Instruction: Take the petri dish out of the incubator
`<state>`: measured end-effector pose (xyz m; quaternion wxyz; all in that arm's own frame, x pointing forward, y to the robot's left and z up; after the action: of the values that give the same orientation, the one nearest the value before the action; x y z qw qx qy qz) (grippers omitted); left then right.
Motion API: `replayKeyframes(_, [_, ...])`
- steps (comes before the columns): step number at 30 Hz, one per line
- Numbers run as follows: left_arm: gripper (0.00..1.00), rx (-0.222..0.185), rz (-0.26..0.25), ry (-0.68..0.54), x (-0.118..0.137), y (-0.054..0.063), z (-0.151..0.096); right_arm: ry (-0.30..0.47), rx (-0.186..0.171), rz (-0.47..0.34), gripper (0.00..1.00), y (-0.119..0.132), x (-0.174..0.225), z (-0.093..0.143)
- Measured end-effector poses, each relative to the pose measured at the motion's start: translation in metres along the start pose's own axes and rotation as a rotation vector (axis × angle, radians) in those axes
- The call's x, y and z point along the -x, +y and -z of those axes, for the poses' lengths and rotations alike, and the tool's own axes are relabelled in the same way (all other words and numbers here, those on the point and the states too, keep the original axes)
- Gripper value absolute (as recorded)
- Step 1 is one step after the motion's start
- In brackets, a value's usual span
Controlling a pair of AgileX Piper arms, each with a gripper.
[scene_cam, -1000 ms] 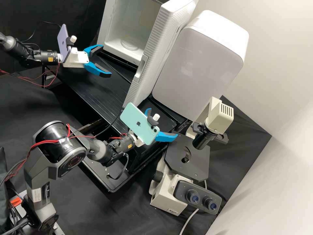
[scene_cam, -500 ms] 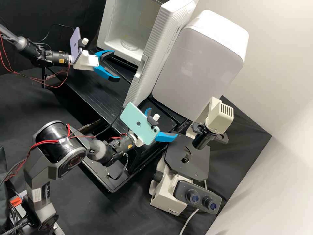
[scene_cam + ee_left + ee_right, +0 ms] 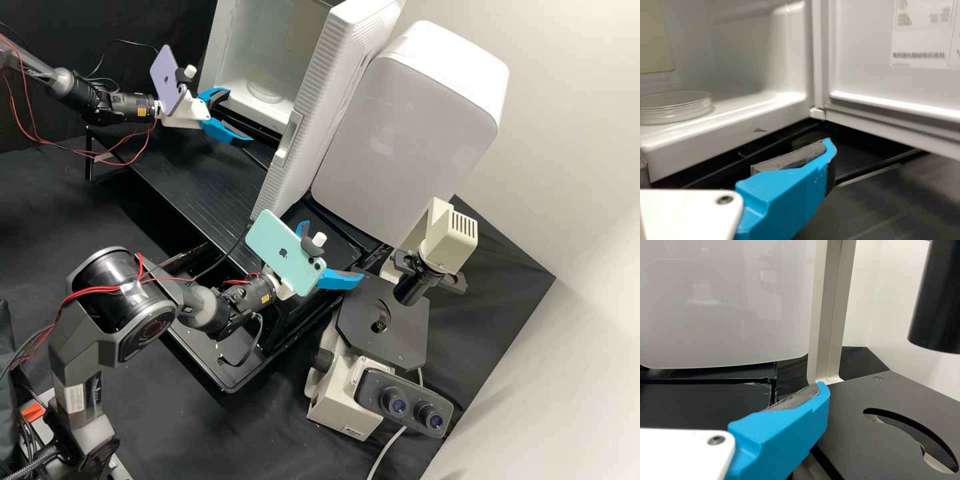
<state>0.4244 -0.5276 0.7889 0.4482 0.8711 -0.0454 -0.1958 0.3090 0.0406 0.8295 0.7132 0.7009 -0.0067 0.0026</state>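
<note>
The petri dish [image 3: 267, 87], clear and lidded, lies flat on the white floor of the incubator [image 3: 230, 40], set back from the front lip and touched by nothing. The incubator stands at the far end of the black bench [image 3: 193, 180] with its ribbed door [image 3: 320, 100] swung wide open. The left gripper [image 3: 230, 119] hangs just outside the opening, near the lower front edge of the chamber and above the bench, its two blue fingers spread apart and empty; in the left wrist view one blue finger points toward the gap beneath the incubator's lip, with the dish off to one side on the floor within. Nearer the camera, the right gripper [image 3: 333, 252] sits low beside the edge of the open door, its fingers parted and holding nothing, one of them reaching over the black stage [image 3: 393, 333] of a white microscope [image 3: 360, 393]. A large white housing [image 3: 413, 127] rises between the door and the microscope.
</note>
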Motion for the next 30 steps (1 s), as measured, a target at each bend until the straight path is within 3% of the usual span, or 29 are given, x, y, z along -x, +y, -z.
replayKeyframes(8, [1.00,-0.038,-0.009,-0.035,-0.021,0.007,0.001,0.000,0.000,0.000,1.00,0.000,0.000,0.000])
replayKeyframes(13, [1.00,0.054,-0.053,0.030,-0.026,0.013,0.010,0.000,0.000,0.000,1.00,0.000,0.000,0.000])
replayKeyframes(18, [1.00,0.060,-0.049,0.037,-0.026,0.012,0.011,0.000,0.000,0.000,1.00,0.000,0.000,0.000])
replayKeyframes(25, [1.00,0.118,-0.078,0.112,-0.020,0.015,0.016,0.000,0.000,0.000,1.00,0.000,0.000,0.000])
replayKeyframes(27, [1.00,0.103,-0.082,0.123,-0.020,0.015,0.017,0.000,0.000,0.000,1.00,0.000,0.000,0.000])
replayKeyframes(30, [1.00,0.041,-0.076,0.151,-0.021,0.016,0.019,0.000,0.000,0.000,1.00,0.000,0.000,0.000])
